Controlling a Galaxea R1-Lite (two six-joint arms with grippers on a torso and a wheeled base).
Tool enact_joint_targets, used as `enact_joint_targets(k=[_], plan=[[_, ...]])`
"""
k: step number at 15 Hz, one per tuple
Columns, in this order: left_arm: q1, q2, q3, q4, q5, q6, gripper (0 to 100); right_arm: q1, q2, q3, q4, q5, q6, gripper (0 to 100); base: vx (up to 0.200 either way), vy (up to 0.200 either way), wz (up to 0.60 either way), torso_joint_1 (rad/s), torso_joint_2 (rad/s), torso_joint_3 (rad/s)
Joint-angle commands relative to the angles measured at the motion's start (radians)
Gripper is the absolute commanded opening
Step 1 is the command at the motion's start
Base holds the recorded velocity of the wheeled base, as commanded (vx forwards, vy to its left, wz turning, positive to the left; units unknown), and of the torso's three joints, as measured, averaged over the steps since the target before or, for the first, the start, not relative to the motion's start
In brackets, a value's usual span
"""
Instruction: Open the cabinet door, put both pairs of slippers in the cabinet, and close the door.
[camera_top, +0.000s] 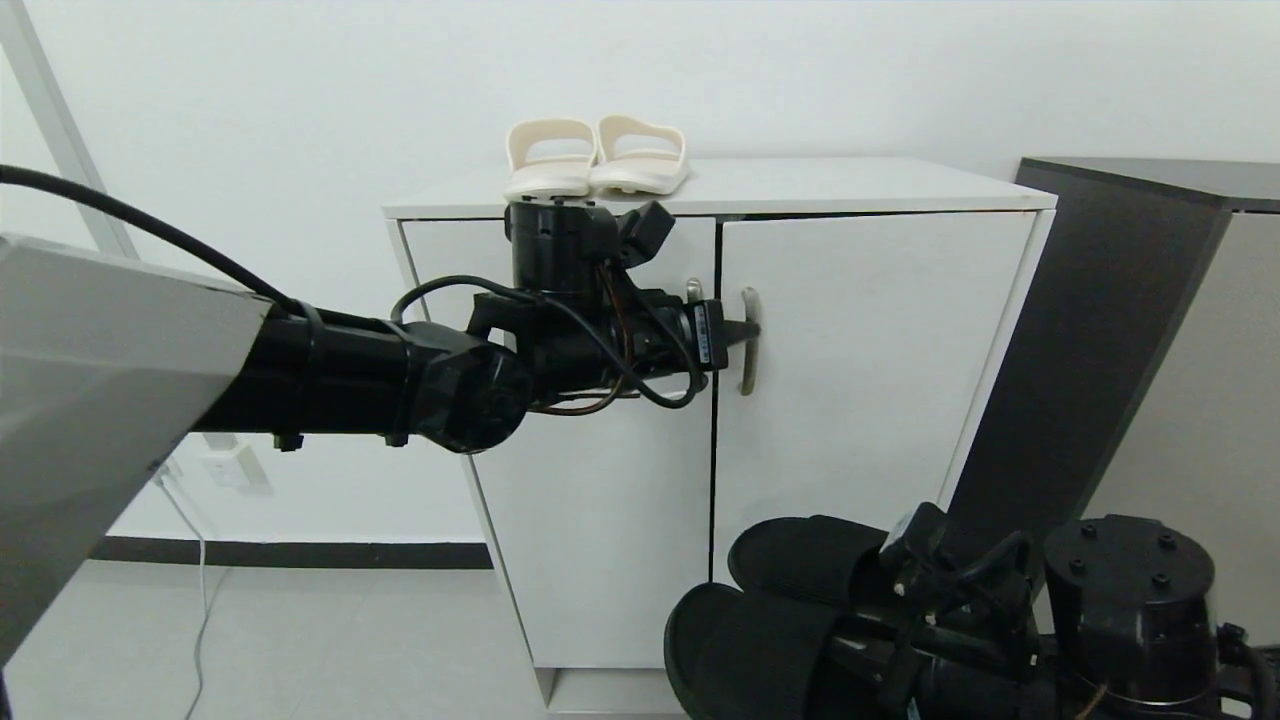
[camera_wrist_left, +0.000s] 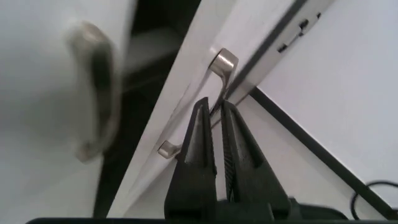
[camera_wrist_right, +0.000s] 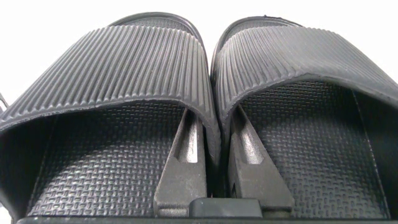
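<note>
1. White cabinet (camera_top: 880, 185): two doors, w/ a dark panel (camera_top: 1080, 330) close on its R side.
2. R door (camera_top: 860, 400): judged the step in hand is opening it. Looks shut or barely cracked in head view.
3. Black slippers (camera_top: 790, 600): pair held low, just in front of R door's lower part. R gripper (camera_wrist_right: 214, 124) has one finger inside each slipper, clamped on the two inner strap walls pressed together.
4. Cream slippers (camera_top: 597, 158): pair side by side on cabinet top, near front edge, above L door (camera_top: 590, 480).
5. L gripper (camera_top: 745, 330): at R door's handle (camera_top: 748, 345), fingers nearly together, pinched on the bar.

Recommendations:
- Pull along the door's arc, hinges presumably on R edge, not straight back. Let the wrist turn w/ the door.
- Hold the pinch mid-bar so it doesn't slide to the standoffs.
- Risk: black pair and R arm sit in the door's sweep. Move them aside first.
- Dark panel may limit the swing. Open just wide enough to pass a pair.

Views:
- L wrist view gives the finger-on-bar contact and a dark gap between the doors, suggesting the door is cracked. In head view the arm is in front of that spot, so this isn't settled.
- Head view gives the cream pair's pos. and the sweep conflict.
- R wrist view gives the grip inside the straps.
</note>
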Motion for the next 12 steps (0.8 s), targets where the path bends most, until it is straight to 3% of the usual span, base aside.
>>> enact_joint_targets(k=[1,7,12], plan=[[-0.011,-0.065,0.05,-0.005,0.001,0.0,0,0.006,-0.009,0.01,0.0,0.008,-0.002,0,0.0,0.0,0.0,0.0,0.0,0.0],[-0.011,-0.18,0.238,-0.121,0.01,0.001,0,0.006,-0.008,0.01,0.0,0.013,-0.002,0,0.0,0.0,0.0,0.0,0.0,0.0],[0.043,-0.112,0.18,-0.135,0.009,-0.005,0,0.008,-0.008,0.011,0.0,0.013,-0.021,0,0.0,0.0,0.0,0.0,0.0,0.0]])
